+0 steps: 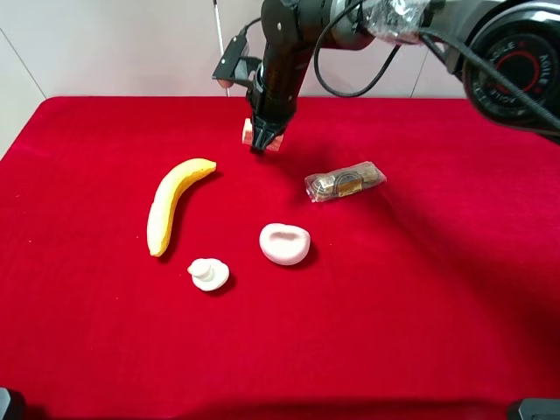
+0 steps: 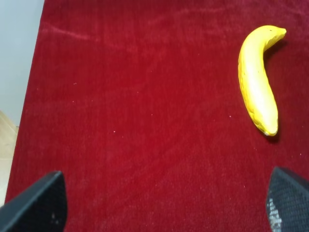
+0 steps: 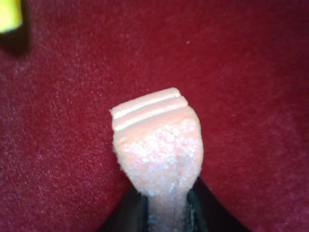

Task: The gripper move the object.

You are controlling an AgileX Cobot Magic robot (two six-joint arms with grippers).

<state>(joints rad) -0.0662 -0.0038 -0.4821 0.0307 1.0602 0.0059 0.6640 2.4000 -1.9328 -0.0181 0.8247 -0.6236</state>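
Bright, diffuse light from above on the saturated red cloth [image 1: 420, 306]; no glare. The banana [image 1: 175, 203] throws a short, soft shadow. Between the right gripper [image 3: 165, 203] fingers the object [image 3: 157, 140] is slightly soft. Cloth beyond the fingers blurs further.

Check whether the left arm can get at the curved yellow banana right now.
Probably yes: the left pincer is open, with only bare red cloth between it and the yellow banana. The right pincer, shut on the pale pink layered block, stands apart from the banana.
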